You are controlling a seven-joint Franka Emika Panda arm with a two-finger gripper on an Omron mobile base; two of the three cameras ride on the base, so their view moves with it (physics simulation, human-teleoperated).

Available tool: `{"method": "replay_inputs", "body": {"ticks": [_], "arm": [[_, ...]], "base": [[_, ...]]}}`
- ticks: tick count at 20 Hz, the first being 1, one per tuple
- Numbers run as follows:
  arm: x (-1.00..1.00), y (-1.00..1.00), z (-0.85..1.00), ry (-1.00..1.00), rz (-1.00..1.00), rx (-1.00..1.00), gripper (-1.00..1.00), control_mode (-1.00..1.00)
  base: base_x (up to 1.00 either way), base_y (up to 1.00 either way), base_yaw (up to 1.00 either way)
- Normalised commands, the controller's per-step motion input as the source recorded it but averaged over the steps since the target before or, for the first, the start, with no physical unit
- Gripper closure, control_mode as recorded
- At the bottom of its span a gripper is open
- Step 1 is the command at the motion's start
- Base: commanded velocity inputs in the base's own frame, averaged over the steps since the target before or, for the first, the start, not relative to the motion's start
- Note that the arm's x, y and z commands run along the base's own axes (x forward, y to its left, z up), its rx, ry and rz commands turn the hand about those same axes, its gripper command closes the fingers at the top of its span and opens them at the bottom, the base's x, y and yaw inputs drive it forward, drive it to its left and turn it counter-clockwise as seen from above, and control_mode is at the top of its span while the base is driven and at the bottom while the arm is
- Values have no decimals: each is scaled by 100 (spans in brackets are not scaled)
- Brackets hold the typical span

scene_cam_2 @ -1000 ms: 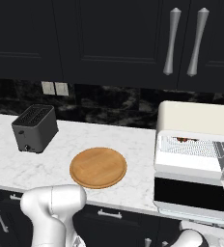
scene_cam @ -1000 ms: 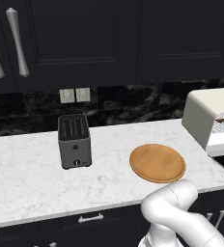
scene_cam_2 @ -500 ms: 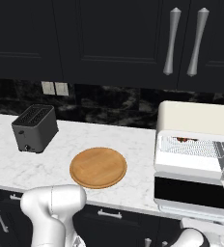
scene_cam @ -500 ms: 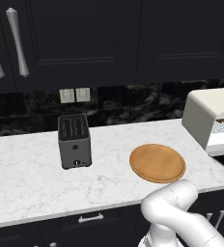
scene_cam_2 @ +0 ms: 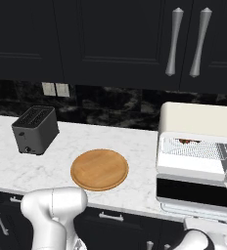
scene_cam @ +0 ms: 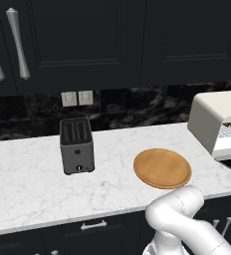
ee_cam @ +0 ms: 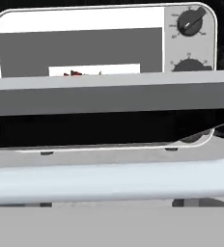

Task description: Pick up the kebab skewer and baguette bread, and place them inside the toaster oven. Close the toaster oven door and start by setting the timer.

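lowered toaster oven door, oven mouth unblocked

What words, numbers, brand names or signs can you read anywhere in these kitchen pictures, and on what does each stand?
No text can be read anywhere.
Beside the upper knob of the toaster oven: tiny marks, too blurred to read.
On the slot toaster: no label, just a small round button.

Toaster oven cut off by the right edge in the left base view; its lower front and knobs also run off the right edge in the right base view. Inside it, on the rack, small dark red bits, too small to identify. Hand view: oven door blurred close up, hiding part of the cavity; handle bar blurred.
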Motion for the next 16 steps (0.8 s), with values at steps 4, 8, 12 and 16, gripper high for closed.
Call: {"method": "replay_inputs", "body": {"ticks": [4,8,12,16], "arm": [[16,0,54,-8,0,0,-100,-100],[20,0,58,-7,0,0,-100,-100],[23,1,59,-6,0,0,-100,-100],[23,2,56,-3,0,0,-100,-100]], "base": [[0,0,0],[0,0,0],[0,0,0],[0,0,0]]}}
